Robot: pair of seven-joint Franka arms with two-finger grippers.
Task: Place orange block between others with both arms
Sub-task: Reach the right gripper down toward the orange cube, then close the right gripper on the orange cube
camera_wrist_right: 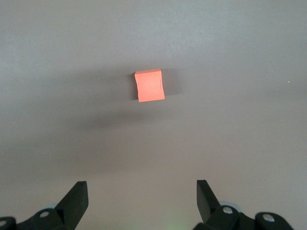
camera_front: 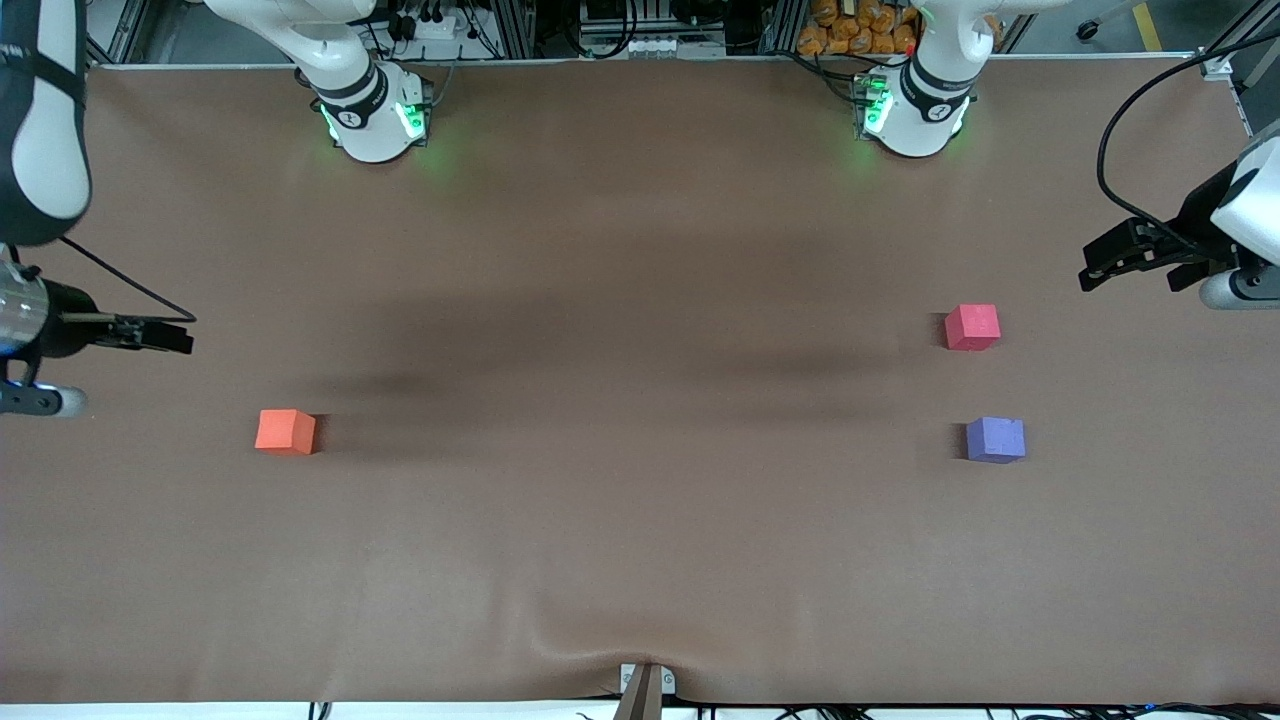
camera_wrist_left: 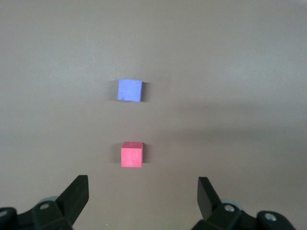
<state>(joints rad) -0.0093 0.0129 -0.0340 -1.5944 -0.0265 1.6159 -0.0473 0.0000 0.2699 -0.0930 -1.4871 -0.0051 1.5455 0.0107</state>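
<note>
Risk of a dropped hand-over: orange block [camera_front: 286, 431] at 9 o'clock on the counter [camera_front: 640, 550], red [camera_front: 972, 327] and purple [camera_front: 995, 440] cubes at 3 o'clock, right gripper [camera_wrist_right: 139, 201] and left gripper [camera_wrist_left: 141, 201] aloft with fingers apart, nothing held.

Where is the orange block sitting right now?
The orange block lies alone on the brown table toward the right arm's end, well apart from the red block and purple block, and about as near the front camera as the purple one.

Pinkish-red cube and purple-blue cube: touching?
Apart. The left wrist view shows bare table between the pinkish-red cube and the purple-blue cube; the front view agrees.
</note>
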